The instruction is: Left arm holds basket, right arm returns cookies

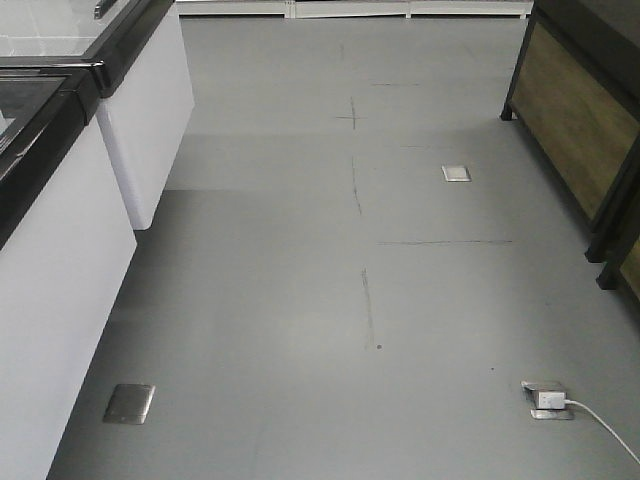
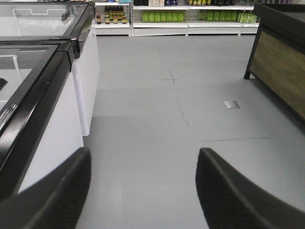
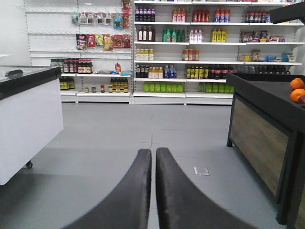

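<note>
Left gripper [image 2: 144,160] tipped slightly down, high over grey floor [image 2: 157,109], jaws wide, nothing between. Right gripper [image 3: 153,152] level, facing stocked shelves [image 3: 190,47], jaws nearly touching, empty. Basket, cookies: in no view.

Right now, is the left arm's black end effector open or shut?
Open. The left end effector shows two black fingers wide apart, only grey floor between.
</note>
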Available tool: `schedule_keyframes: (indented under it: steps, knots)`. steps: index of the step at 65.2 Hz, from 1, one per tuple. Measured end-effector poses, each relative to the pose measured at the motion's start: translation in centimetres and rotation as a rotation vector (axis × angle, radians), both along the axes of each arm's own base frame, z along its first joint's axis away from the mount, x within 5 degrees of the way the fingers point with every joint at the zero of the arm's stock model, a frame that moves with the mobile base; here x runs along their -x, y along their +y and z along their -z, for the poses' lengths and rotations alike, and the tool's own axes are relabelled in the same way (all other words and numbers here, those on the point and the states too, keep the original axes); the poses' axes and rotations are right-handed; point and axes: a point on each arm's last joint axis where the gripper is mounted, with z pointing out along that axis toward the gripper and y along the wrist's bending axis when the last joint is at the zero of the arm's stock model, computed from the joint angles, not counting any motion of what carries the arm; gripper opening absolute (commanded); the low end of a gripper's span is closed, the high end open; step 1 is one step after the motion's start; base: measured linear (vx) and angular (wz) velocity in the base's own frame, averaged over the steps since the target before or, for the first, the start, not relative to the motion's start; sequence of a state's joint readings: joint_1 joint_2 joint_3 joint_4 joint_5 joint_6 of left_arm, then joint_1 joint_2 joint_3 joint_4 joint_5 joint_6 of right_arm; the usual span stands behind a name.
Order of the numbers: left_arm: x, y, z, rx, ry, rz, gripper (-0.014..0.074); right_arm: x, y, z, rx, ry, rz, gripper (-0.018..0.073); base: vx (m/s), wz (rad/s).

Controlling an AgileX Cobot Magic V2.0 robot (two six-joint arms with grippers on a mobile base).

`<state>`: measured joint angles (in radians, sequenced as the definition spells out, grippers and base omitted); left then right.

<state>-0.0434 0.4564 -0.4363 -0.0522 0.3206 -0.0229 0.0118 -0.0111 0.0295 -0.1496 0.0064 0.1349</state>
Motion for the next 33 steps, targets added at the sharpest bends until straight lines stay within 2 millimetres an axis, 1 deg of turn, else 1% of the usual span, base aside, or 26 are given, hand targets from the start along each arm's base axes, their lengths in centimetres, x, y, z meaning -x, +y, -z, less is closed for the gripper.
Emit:
schedule_keyframes:
  steps: [11,17,21,26,27,33]
  knots:
    - [0.0,-0.2,-0.1,0.117,0.062,-0.014,0.0472,0.0,0.0,0.0,0.000,0.000,0.000,-0.0011,0.00,0.00]
    - [-0.6,-0.3,-0.7,0.199,0.117,-0.038,0.0472,0.0,0.0,0.0,0.000,0.000,0.000,-0.0011,0.00,0.00]
    - [-1.4,-0.3,-1.5,0.260,0.153,-0.060,0.0472,0.0,0.0,0.0,0.000,0.000,0.000,-0.0011,0.00,0.00]
    - [-2.8,-0.4,-2.4,0.325,0.199,-0.088,0.0472,0.0,0.0,0.0,0.000,0.000,0.000,-0.0011,0.00,0.00]
    - [-3.4,-0.4,-2.6,0.342,0.215,-0.096,0.0472,0.0,0.0,0.0,0.000,0.000,0.000,-0.0011,0.00,0.00]
    - [-5.3,-0.5,-4.0,0.413,0.239,-0.126,0.0472,0.0,0.0,0.0,0.000,0.000,0.000,-0.0011,0.00,0.00]
